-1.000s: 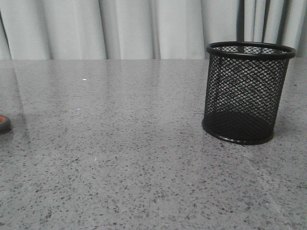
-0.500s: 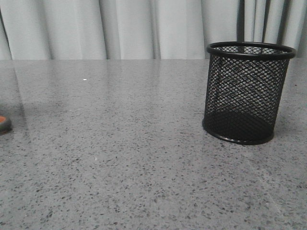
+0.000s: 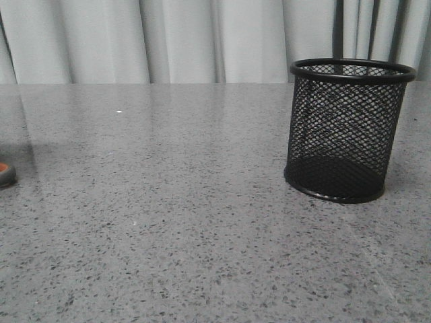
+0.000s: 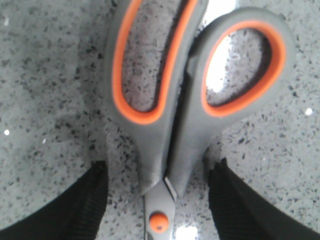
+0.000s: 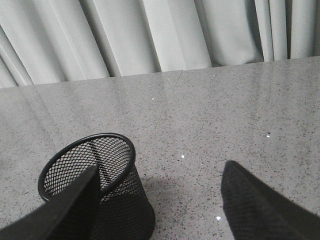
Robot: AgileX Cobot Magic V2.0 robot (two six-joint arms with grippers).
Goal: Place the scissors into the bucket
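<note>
Pale pleated curtains hang behind the speckled grey stone table. On its right side the black wire-mesh cylindrical bucket stands upright. At the far left edge of the front view only a sliver of the grey-and-orange-handled scissors shows (lying flat on the table). The left gripper is spread wide, fingers either side of the pivot, apart from it. The right gripper hangs released just beside the bucket.
</note>
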